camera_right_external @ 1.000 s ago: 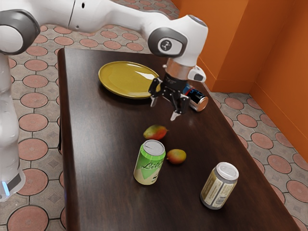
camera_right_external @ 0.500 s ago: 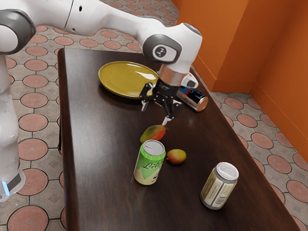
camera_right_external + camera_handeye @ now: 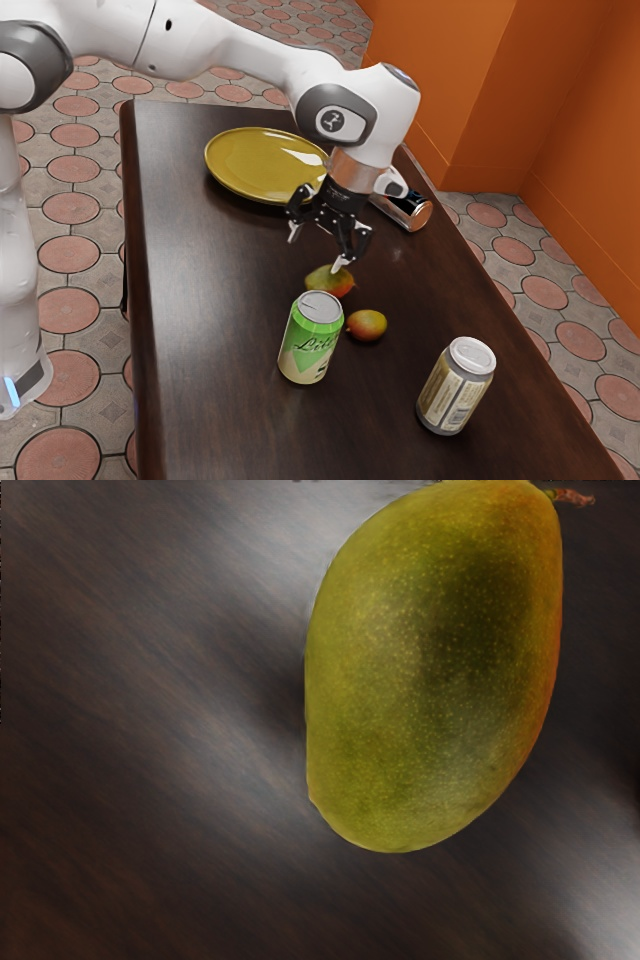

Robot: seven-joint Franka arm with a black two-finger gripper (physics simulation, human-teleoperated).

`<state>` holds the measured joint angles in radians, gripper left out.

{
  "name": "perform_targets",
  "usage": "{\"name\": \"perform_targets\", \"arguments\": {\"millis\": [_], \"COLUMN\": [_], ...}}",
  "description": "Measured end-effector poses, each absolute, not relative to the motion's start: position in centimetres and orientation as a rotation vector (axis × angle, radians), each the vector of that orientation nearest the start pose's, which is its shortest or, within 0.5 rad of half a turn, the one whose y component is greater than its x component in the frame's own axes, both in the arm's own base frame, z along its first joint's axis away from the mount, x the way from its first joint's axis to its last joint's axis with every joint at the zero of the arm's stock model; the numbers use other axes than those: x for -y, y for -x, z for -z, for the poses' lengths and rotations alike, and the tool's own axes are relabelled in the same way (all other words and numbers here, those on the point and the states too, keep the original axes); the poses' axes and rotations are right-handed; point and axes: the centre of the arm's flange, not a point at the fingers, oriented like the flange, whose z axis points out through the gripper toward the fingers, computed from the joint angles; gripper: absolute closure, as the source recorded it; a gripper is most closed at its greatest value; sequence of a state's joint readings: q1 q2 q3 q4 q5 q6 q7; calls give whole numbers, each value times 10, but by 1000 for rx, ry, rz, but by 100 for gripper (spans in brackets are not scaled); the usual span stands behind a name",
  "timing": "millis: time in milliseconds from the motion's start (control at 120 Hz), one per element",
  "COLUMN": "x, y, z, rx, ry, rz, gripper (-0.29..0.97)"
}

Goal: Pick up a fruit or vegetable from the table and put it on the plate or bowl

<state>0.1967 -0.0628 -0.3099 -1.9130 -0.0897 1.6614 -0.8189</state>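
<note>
A: Where is the mango (image 3: 331,281) that the arm goes for?

B: It lies on the table (image 3: 210,300), at about 5 o'clock from the plate (image 3: 262,165) in the exterior view, and well apart from it. The green can (image 3: 311,338) stands near it at 6 o'clock. The other mango (image 3: 367,324) is at its 4 o'clock.

A: How will it handle, do you think?

B: Probably firm but not hard, with some weight. The skin looks smooth, so it may slip. The rounded body may also roll away if only one finger pushes it. A too strong squeeze could bruise it.

A: Then where should the fingers take hold?

B: Across the short width, at the thickest middle. The wrist view shows a long oval with narrower ends, and those ends would give poor contact.

A: And the jaws?

B: The gripper (image 3: 318,248) hangs just above the mango, at about its 11 o'clock. The jaws are spread wide, seemingly wider than the fruit, and they hold nothing. One fingertip is very near the top of the mango; whether it touches, one cannot tell.
</note>
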Motion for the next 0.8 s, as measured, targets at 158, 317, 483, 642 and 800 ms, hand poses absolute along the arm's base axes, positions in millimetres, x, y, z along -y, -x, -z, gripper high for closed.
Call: {"name": "perform_targets", "arguments": {"millis": [158,317,483,642,800], "x": [70,83,95,85,82], "y": [-520,-520,-520,-522,-522], "z": [-509,-510,-508,-508,-502], "rx": [997,872,754,716,666], "ry": [2927,2983,3034,3057,3069], "rz": [-259,-231,-223,-221,-236], "gripper": [0,0,0,0,0]}}
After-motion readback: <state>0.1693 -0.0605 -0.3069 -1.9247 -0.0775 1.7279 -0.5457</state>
